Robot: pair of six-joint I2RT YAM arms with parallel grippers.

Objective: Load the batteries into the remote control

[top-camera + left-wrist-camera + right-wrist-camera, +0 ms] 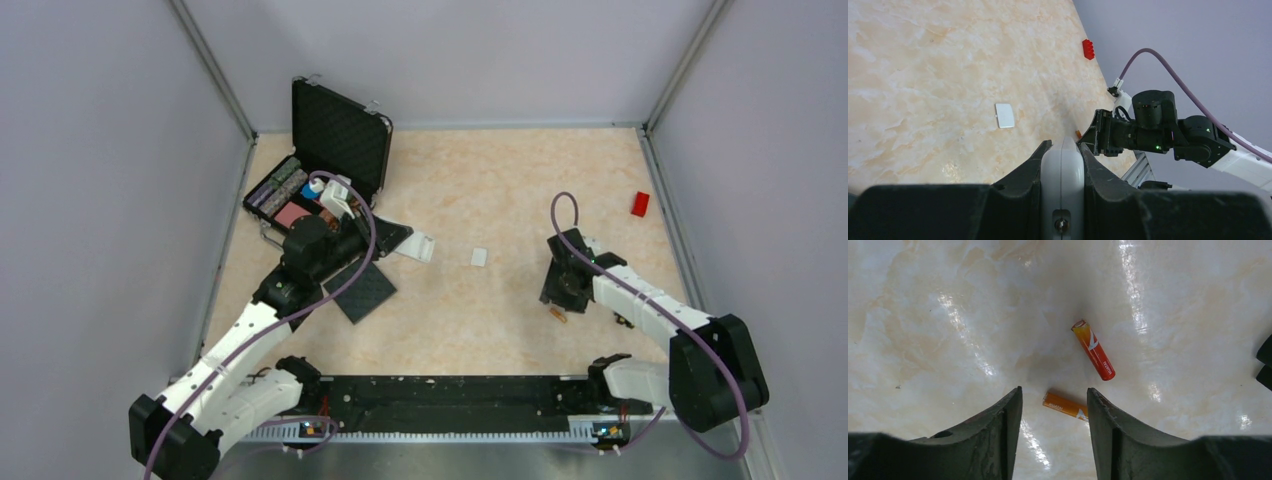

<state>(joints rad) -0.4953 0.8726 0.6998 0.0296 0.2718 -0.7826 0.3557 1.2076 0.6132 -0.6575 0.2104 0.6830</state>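
White-grey remote control [418, 247] is seen from above, clamped in the left gripper [396, 238] near an open black case [340, 130]. From the left wrist, it is shown pinched between the fingers. From the right wrist, two orange batteries [1093, 350] are seen on the marble tabletop [948, 315], one between the fingers of the half-spread right gripper [1054, 392].
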